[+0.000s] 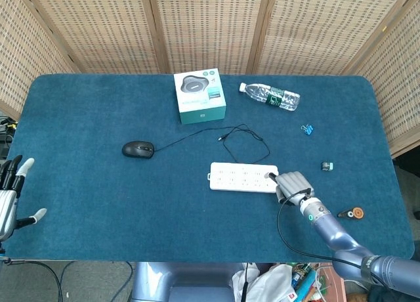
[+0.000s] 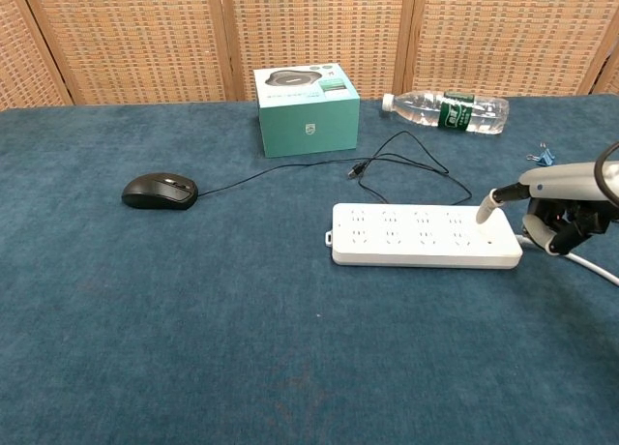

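Blue carpet-like table (image 1: 98, 203) had the left hand (image 1: 9, 197) idling off its left edge, fingers spread and holding nothing. Further right, the white power strip (image 2: 424, 235) lay mid-table, and the right hand (image 1: 292, 185) had its fingers curled in with one fingertip (image 2: 486, 210) poking the strip's right end.

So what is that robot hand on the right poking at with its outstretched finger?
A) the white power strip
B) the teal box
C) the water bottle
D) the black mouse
A: the right hand points a finger onto the right end of the white power strip.
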`<state>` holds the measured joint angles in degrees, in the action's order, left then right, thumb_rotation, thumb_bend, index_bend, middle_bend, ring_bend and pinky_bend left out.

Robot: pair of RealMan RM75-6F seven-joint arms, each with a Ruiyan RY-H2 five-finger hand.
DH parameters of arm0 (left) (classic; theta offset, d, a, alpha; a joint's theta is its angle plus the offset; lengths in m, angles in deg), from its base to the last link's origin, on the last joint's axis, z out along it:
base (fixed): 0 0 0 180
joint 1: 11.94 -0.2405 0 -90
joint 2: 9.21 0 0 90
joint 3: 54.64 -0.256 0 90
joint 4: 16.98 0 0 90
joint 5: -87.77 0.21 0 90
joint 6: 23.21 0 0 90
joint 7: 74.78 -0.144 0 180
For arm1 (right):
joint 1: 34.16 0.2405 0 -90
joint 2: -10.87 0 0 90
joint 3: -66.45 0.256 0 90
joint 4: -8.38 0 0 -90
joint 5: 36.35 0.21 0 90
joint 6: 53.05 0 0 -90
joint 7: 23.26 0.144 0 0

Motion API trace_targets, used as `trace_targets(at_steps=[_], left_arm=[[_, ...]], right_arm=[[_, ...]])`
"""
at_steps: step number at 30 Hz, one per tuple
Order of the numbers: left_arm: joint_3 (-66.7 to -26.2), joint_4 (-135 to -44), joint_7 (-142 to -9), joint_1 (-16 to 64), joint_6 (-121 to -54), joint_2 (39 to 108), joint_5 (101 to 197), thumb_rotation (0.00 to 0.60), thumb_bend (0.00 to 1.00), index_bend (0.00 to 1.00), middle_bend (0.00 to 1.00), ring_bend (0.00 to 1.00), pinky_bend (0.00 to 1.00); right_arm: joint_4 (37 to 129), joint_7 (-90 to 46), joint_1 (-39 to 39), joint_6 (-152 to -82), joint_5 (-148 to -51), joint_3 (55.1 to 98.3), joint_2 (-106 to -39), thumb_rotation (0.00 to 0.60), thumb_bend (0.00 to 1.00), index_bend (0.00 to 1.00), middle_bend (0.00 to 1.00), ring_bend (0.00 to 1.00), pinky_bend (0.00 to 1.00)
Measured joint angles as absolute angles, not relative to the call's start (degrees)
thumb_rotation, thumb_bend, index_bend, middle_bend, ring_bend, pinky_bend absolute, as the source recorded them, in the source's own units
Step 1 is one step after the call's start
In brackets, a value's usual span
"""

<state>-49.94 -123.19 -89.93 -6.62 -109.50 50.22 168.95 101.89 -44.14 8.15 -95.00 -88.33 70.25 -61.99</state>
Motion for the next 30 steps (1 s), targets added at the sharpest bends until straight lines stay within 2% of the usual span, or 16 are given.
trace_targets(at_steps=[23,30], left_arm=[[-50.10,-123.39,-90.15,-6.62,-109.63,50.25,169.00,0.600,0.00,0.00,0.00,0.00,0.00],[-50.12,-123.83,-90.41,-6.63,-109.74,50.24,169.04,0.600,0.00,0.00,0.00,0.00,0.00]], right_arm=[[101.38,-49.09,11.36,-95.66,-82.90,66.73,-63.01,0.600,0.83,0.21,0.74,0.83,1.00],[102.31,-53.14,12.60,-97.82,-80.55,65.33,-63.66,0.600,0.83,0.21,0.74,0.83,1.00]])
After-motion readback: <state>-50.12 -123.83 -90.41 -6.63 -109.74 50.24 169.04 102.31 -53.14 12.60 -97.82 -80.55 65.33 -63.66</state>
